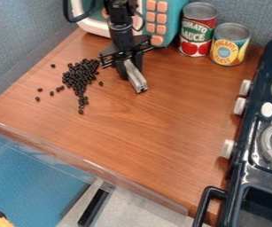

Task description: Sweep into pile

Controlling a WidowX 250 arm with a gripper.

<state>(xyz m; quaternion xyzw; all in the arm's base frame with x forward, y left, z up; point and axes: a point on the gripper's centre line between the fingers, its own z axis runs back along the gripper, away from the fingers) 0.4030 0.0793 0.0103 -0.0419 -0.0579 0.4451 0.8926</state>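
Black beans (79,78) up first, folks, and they lie on the wooden counter (156,133), over towards the edge that runs along the blue-grey wall (17,46), nearer the back of the counter than its front edge. It's a dense, uneven heap, with a thin tail of beans trailing off towards the front edge! A few strays sit apart: a single one behind, on the wall side, a loose handful between the heap and that wall-side edge, and one more on the side facing the arm.

Just beside the heap hangs the black gripper (130,71), pinching a short silver-grey bar (137,81) that slants down, its free end pointing away from the back edge. Bar and beans are apart, with bare wood between them. The black robot arm (120,26) comes in over the back edge, from the top of the view.

Out to the back edge now, where a teal and white toy microwave (175,20) with pinkish buttons stands behind the arm. Next to it, a red-labelled can (197,30) and then a yellow-and-blue-labelled can (230,44), both upright, close together near the back right corner. And along the right edge, a dark toy stove (253,166) showing white knobs (239,106), grey burner rings and a black handle at its front!
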